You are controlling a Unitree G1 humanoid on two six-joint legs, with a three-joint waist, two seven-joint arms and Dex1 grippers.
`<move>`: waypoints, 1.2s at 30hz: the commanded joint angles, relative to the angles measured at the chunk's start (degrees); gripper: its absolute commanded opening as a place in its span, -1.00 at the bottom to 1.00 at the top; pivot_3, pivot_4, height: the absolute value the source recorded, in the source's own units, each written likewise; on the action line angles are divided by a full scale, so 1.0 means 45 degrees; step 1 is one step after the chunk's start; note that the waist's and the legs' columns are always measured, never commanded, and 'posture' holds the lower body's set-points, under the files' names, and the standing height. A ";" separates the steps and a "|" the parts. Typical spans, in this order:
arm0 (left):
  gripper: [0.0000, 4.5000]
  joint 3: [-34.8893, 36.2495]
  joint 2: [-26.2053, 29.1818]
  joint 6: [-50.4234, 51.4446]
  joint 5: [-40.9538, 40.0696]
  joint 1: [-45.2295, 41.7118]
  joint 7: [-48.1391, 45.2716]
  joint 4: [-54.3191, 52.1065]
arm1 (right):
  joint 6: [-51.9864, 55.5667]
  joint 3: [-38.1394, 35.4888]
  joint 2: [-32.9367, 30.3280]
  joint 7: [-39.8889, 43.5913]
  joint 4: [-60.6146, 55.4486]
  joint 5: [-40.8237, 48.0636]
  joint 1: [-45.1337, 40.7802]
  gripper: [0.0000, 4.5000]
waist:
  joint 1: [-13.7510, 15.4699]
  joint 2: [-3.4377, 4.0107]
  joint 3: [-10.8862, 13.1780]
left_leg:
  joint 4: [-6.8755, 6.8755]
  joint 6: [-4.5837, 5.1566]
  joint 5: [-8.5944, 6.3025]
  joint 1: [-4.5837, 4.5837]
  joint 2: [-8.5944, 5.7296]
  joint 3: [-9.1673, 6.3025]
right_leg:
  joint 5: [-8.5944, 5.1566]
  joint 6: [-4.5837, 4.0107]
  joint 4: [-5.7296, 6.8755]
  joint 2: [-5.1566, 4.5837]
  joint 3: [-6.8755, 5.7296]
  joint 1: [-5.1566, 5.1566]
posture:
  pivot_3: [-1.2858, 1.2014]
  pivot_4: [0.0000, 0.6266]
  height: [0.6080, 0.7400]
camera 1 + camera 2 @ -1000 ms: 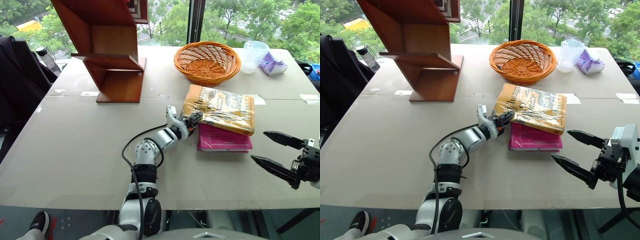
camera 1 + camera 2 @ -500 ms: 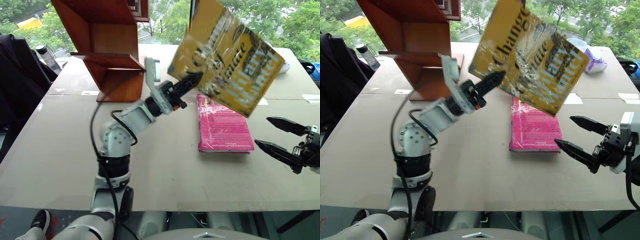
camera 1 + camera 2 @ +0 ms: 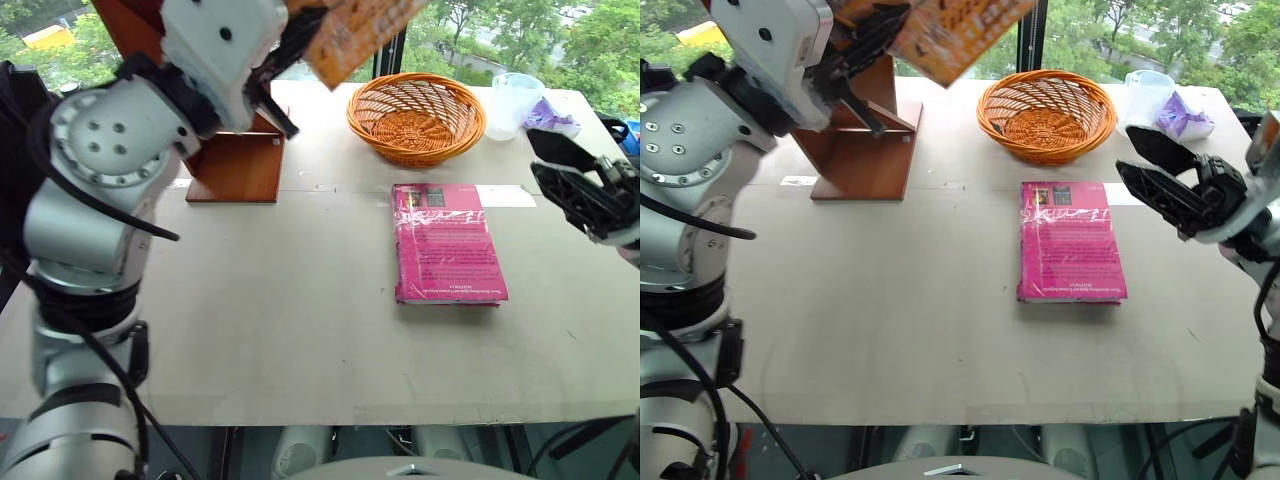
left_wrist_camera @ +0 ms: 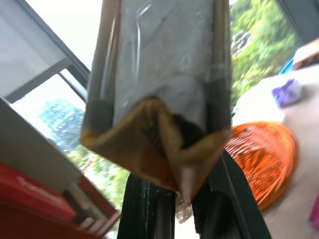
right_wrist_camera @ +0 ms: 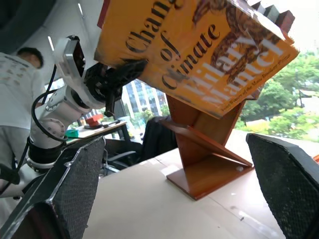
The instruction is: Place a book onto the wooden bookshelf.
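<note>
Beige surface point(image 3: 260, 330) below, the book point(image 5: 199, 55) hangs high in the air before the wooden bookshelf point(image 5: 209, 144), left gripper point(image 5: 117, 74) jaws clamped on its lower corner. Right gripper point(image 3: 1165, 185) jaws stand wide apart beside a pink book point(image 3: 445, 245) lying flat near a wicker basket point(image 3: 415, 120).

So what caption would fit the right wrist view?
Left gripper holds the yellow book aloft before the wooden bookshelf.
</note>
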 commanded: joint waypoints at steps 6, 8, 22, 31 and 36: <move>-0.99 0.0474 0.2884 0.1504 0.2810 0.1463 -0.0918 -0.2268 | -0.0870 0.1234 0.0920 0.2209 0.2763 -0.2104 -0.2483 1.00 | -0.0209 0.0025 0.0029 | -0.0012 -0.0011 0.0006 0.0001 0.0003 -0.0001 | 0.0001 0.0013 0.0011 0.0000 -0.0005 -0.0009 | 0.03 -0.52 1.00; -0.99 0.0626 0.3545 0.1828 0.3421 0.2131 -0.1077 -0.2488 | -0.0939 0.1309 0.1076 0.2429 0.3014 -0.2379 -0.2675 1.00 | -0.0216 0.0026 0.0031 | -0.0018 -0.0015 0.0008 0.0002 0.0007 -0.0001 | 0.0001 0.0013 0.0016 0.0003 -0.0007 -0.0014 | 0.03 -0.52 1.00; -0.99 -0.3922 0.2403 0.1791 0.9391 -0.0191 -0.1301 0.2079 | -0.1091 0.0812 0.1775 0.1941 0.2003 -0.2928 -0.2090 1.00 | -0.0158 0.0047 0.0046 | 0.0012 -0.0009 0.0009 0.0002 -0.0010 -0.0009 | 0.0003 0.0014 0.0060 0.0015 -0.0011 -0.0009 | 0.03 -0.52 1.00; -0.99 -0.3885 0.0631 0.2124 1.1676 -0.0830 -0.1236 0.2897 | -0.1121 0.0505 0.1697 0.1472 0.1233 -0.2922 -0.1454 1.00 | -0.0174 0.0043 0.0049 | 0.0039 -0.0041 0.0034 0.0018 -0.0005 -0.0041 | -0.0003 0.0014 0.0203 0.0012 -0.0025 -0.0043 | 0.03 -0.52 1.00; -0.99 -0.4141 0.0868 0.3909 1.3624 -0.0606 -0.2535 0.2231 | -0.1129 0.0456 0.1557 0.1478 0.1265 -0.2974 -0.1463 1.00 | -0.0294 0.0043 0.0050 | 0.0057 -0.0041 0.0039 0.0029 -0.0002 -0.0018 | 0.0000 0.0012 0.0221 0.0019 0.0004 -0.0055 | 0.03 -0.52 1.00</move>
